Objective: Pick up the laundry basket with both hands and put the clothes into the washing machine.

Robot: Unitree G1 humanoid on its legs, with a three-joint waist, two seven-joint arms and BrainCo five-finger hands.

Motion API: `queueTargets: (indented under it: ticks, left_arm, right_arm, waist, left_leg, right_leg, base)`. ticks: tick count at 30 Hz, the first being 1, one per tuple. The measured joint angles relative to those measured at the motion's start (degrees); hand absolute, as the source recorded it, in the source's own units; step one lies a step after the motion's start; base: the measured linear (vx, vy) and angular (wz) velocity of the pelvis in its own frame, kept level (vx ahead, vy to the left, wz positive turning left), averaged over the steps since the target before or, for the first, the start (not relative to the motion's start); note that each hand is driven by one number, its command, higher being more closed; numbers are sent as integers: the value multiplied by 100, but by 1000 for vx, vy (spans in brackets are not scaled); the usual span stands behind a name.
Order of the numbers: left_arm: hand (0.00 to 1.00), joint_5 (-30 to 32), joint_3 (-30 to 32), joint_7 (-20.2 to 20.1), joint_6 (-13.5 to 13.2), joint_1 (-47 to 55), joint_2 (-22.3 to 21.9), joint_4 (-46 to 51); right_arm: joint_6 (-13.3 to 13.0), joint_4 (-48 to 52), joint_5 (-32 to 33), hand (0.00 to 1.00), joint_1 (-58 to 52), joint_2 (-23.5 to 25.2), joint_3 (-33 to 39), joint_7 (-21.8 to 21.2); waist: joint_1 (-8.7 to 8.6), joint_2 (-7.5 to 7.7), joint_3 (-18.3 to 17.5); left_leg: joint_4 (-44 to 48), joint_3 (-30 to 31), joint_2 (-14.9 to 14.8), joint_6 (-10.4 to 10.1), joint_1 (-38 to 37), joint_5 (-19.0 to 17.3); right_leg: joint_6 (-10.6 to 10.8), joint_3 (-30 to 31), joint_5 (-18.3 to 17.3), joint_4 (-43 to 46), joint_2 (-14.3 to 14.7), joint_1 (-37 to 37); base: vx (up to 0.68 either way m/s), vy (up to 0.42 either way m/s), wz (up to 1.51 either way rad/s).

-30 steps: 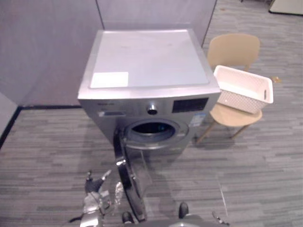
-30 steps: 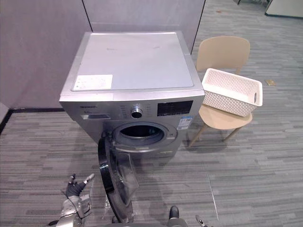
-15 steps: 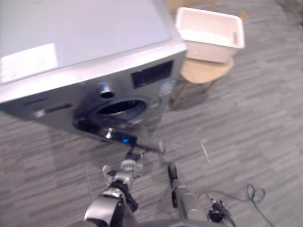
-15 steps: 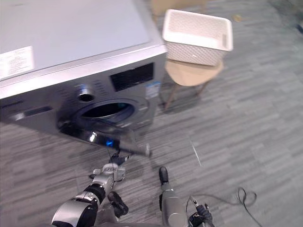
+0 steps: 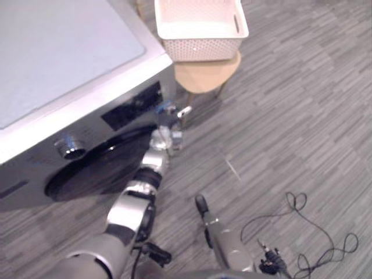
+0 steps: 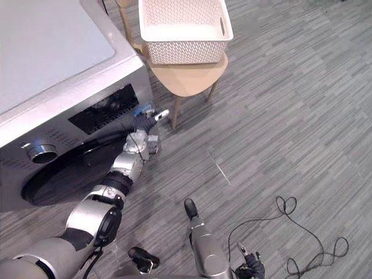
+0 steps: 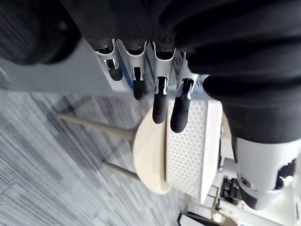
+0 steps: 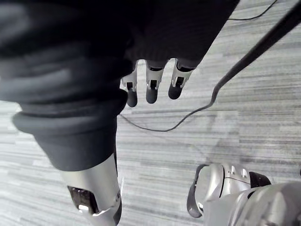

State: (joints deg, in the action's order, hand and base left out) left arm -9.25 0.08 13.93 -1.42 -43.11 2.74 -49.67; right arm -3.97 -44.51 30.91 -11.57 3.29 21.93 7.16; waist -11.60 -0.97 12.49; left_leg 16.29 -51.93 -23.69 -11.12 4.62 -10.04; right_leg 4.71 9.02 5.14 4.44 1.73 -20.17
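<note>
On the tan chair [image 6: 189, 78] beside the washing machine [image 6: 52, 64] sits the white laundry basket [image 6: 183, 32], its long axis across our view; we cannot see clothes inside it. We find the left hand [image 6: 145, 125] raised in front of the machine's front panel, fingers [image 7: 160, 101] relaxed and apart, holding nothing, with the basket ahead of it, well apart. Our right hand [image 8: 150, 87] hangs low over the floor, fingers loosely extended, empty. We judge the left hand nearer the basket.
</note>
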Motion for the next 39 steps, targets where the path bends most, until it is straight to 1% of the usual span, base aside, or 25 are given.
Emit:
queueTargets:
  ticks: [1, 2, 3, 4, 5, 6, 7, 8, 9, 10, 11, 14, 15, 17, 18, 19, 20, 21, 22, 23, 26, 29, 32, 35, 39]
  left_arm:
    - [0, 15, 83, 9, -21, 159, -28, 1]
    - [0, 69, 64, -89, -154, 506, -89, 175]
    - [0, 101, 99, -61, -171, 655, -172, 225]
    - [0, 224, 74, -106, -265, 993, -322, 297]
    - [0, 366, 79, -119, -282, 1343, -437, 286]
    - [0, 436, 109, -118, -273, 1551, -481, 273]
    - [0, 595, 189, -127, -209, 2023, -492, 150]
    - [0, 741, 197, -139, -138, 2579, -487, -40]
    - [0, 805, 185, -153, -104, 2850, -445, -144]
    - [0, 946, 170, -168, -59, 3335, -356, -340]
    - [0, 1148, 170, -269, -31, 3728, -257, -507]
    - [0, 1263, 330, -547, -3, 4473, -132, -841]
    - [0, 1263, 403, -590, -1, 4586, -133, -941]
    - [0, 1149, 747, -669, 1, 4792, -128, -1156]
    - [0, 1145, 788, -702, 6, 4786, -111, -1169]
    - [0, 1146, 799, -763, 5, 4789, -56, -1187]
    - [0, 1147, 799, -777, 5, 4789, -29, -1213]
    - [0, 1147, 828, -779, 5, 4785, -9, -1297]
    - [0, 1147, 844, -779, 7, 4784, -10, -1322]
    - [0, 1146, 843, -779, 26, 4782, -14, -1339]
    - [0, 1136, 834, -776, 82, 4763, -19, -1396]
    - [0, 1088, 664, -767, 109, 4703, 19, -1405]
    - [0, 1098, 437, -765, 117, 4667, 102, -1420]
    - [0, 1100, 391, -765, 118, 4556, 105, -1463]
    - [0, 1093, 385, -765, 115, 4407, 127, -1522]
  right_arm:
    - [-1, -3, 0, 0, 5, 1, -2, -3]
    - [-1, -30, -1, 0, 23, 8, -29, -9]
    - [-3, -46, -2, 0, 28, 9, -36, -16]
    - [-4, -142, -2, 0, 49, 10, -31, -43]
    - [-4, -204, -2, 0, 49, 8, 28, -87]
    - [-7, -231, -7, 0, 51, -3, 64, -97]
    - [-8, -341, -13, 0, 59, -33, 114, -122]
    - [-5, -512, -28, 0, 93, -71, 275, -132]
    - [-5, -644, -39, 0, 119, -122, 316, -130]
    - [12, -924, -96, 0, 172, -248, 347, -135]
    - [45, -1215, -186, 0, 246, -341, 502, -136]
    - [142, -1602, -398, 0, 339, -529, 686, -216]
    - [167, -1629, -416, 0, 359, -565, 688, -229]
    - [208, -1773, -462, 0, 522, -622, 729, -242]
    - [216, -1846, -464, 0, 583, -612, 756, -243]
    - [254, -1968, -524, 0, 649, -593, 752, -248]
    - [281, -2007, -570, 0, 672, -584, 751, -251]
    - [315, -2107, -635, 0, 699, -586, 751, -255]
    - [322, -2144, -643, 0, 698, -592, 752, -252]
    - [341, -2208, -709, 0, 682, -604, 754, -251]
    - [451, -2212, -932, 0, 647, -605, 766, -255]
    - [543, -2220, -1062, 0, 531, -589, 848, -266]
    - [580, -2341, -1127, 0, 487, -608, 988, -326]
    - [659, -2379, -1128, 0, 502, -600, 1026, -357]
    - [665, -2383, -1129, 0, 564, -611, 1150, -357]
  waist:
    - [15, -18, 0]
    - [38, -28, -5]
    - [56, -35, -7]
    - [136, -54, -29]
    - [163, -90, -81]
    - [171, -123, -113]
    - [176, -148, -171]
    - [178, -212, -289]
    - [181, -268, -354]
    - [232, -376, -428]
    - [339, -426, -458]
    - [542, -530, -546]
    - [595, -535, -569]
    - [660, -491, -648]
    - [688, -434, -677]
    - [753, -317, -748]
    - [764, -258, -785]
    - [762, -177, -868]
    - [759, -156, -890]
    - [758, -96, -951]
    - [749, -73, -981]
    - [752, -51, -1012]
    - [749, -28, -1041]
    - [748, 21, -1066]
    - [746, 71, -1055]
  left_leg:
    - [-38, 7, 20, 21, -50, 16]
    - [-81, 32, 77, 83, -103, 77]
    - [-110, 57, 104, 100, -125, 114]
    - [-180, 153, 150, 123, -152, 174]
    - [-248, 274, 207, 160, -175, 225]
    - [-273, 353, 225, 165, -215, 229]
    - [-383, 522, 335, 146, -332, 276]
    - [-517, 723, 458, 120, -388, 358]
    - [-599, 833, 512, 123, -392, 403]
    - [-757, 1054, 627, 128, -397, 516]
    - [-902, 1273, 731, 161, -449, 647]
    - [-1180, 1759, 899, 250, -549, 794]
    - [-1230, 1847, 931, 251, -562, 793]
    - [-1385, 2138, 1055, 271, -516, 807]
    - [-1441, 2251, 1117, 326, -512, 844]
    - [-1444, 2328, 1194, 366, -506, 872]
    - [-1444, 2369, 1226, 385, -508, 885]
    - [-1475, 2472, 1285, 434, -519, 924]
    - [-1533, 2510, 1314, 451, -548, 958]
    - [-1701, 2553, 1387, 446, -597, 1039]
    - [-2109, 2760, 1561, 477, -749, 1181]
    - [-2170, 2961, 1639, 476, -751, 1200]
    - [-2166, 3013, 1652, 516, -796, 1251]
    - [-2163, 3042, 1651, 531, -830, 1260]
    - [-2161, 3150, 1650, 533, -831, 1261]
  right_leg:
    - [0, -51, -2, 23, -11, 42]
    - [-6, -148, -6, 51, -70, 121]
    - [-7, -206, -7, 52, -102, 177]
    - [-20, -328, -18, 57, -150, 268]
    - [-75, -483, -84, 61, -220, 387]
    - [-76, -571, -135, 64, -249, 452]
    - [-144, -711, -322, 85, -347, 630]
    - [-128, -826, -468, 115, -437, 741]
    - [-114, -906, -502, 121, -470, 775]
    - [-89, -1073, -547, 120, -537, 874]
    - [-89, -1218, -568, 112, -608, 1006]
    - [-76, -1587, -578, 45, -693, 1351]
    - [-75, -1642, -579, 30, -710, 1394]
    - [-71, -1785, -582, 12, -800, 1444]
    - [-70, -1847, -582, -29, -847, 1500]
    - [-54, -1852, -592, -100, -913, 1570]
    - [-26, -1859, -608, -142, -945, 1613]
    - [61, -1908, -608, -173, -1001, 1675]
    - [61, -1953, -612, -174, -1016, 1697]
    - [79, -1987, -630, -184, -1051, 1681]
    - [134, -1981, -633, -206, -1088, 1695]
    - [151, -1971, -620, -212, -1112, 1714]
    - [142, -1981, -573, -212, -1114, 1806]
    - [172, -1986, -555, -213, -1103, 1824]
    - [135, -2014, -581, -215, -1092, 1897]
  base:
    - [-13, 44, 36]
    - [-4, 38, 36]
    - [-22, 40, 51]
    - [-28, 24, 65]
    - [-22, 17, 67]
    - [17, 15, 77]
    - [41, 10, 73]
    - [39, 7, 73]
    - [24, -1, 76]
    - [14, 2, 79]
    - [4, 1, 81]
    - [-40, 16, 77]
    - [-69, 48, 72]
    - [-114, 72, 55]
    - [-169, 84, 50]
    - [-149, 58, 36]
    - [-155, 39, 31]
    - [-155, 21, 27]
    - [-200, 31, 31]
    - [-192, 38, 20]
    - [-117, 38, 9]
    - [-36, 29, 9]
    - [35, -4, 3]
    - [57, -16, 0]
    - [70, -20, 8]
